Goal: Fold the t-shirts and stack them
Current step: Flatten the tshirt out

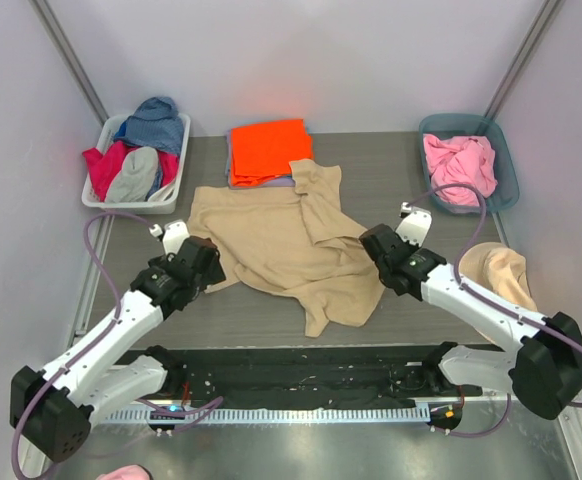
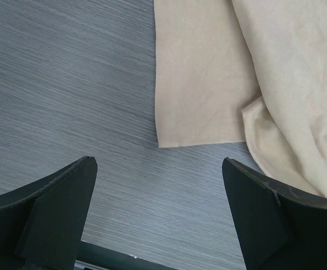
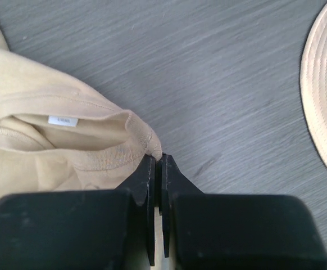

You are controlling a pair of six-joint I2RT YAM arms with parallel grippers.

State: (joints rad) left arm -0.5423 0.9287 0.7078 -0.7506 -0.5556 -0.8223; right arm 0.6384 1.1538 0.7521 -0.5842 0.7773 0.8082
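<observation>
A tan t-shirt [image 1: 281, 250] lies crumpled and partly spread across the middle of the table. My right gripper [image 1: 369, 243] is shut on the ribbed collar edge of the tan t-shirt [image 3: 57, 152], the cloth pinched at the tips of the right gripper [image 3: 158, 158]. My left gripper [image 1: 204, 260] stands open just off the shirt's near left corner. In the left wrist view that corner of the tan t-shirt [image 2: 203, 84] lies flat ahead of the left gripper [image 2: 158, 164], with bare table between the fingers. At the back, a folded orange t-shirt [image 1: 268, 150] rests on a lavender one [image 1: 271, 183].
A white basket [image 1: 96, 200] of mixed clothes sits at the back left. A blue-grey bin [image 1: 508, 165] at the back right holds a pink t-shirt [image 1: 459, 165]. A tan hat [image 1: 498, 270] lies partly under my right arm, and the hat [image 3: 326, 84] also shows in the right wrist view.
</observation>
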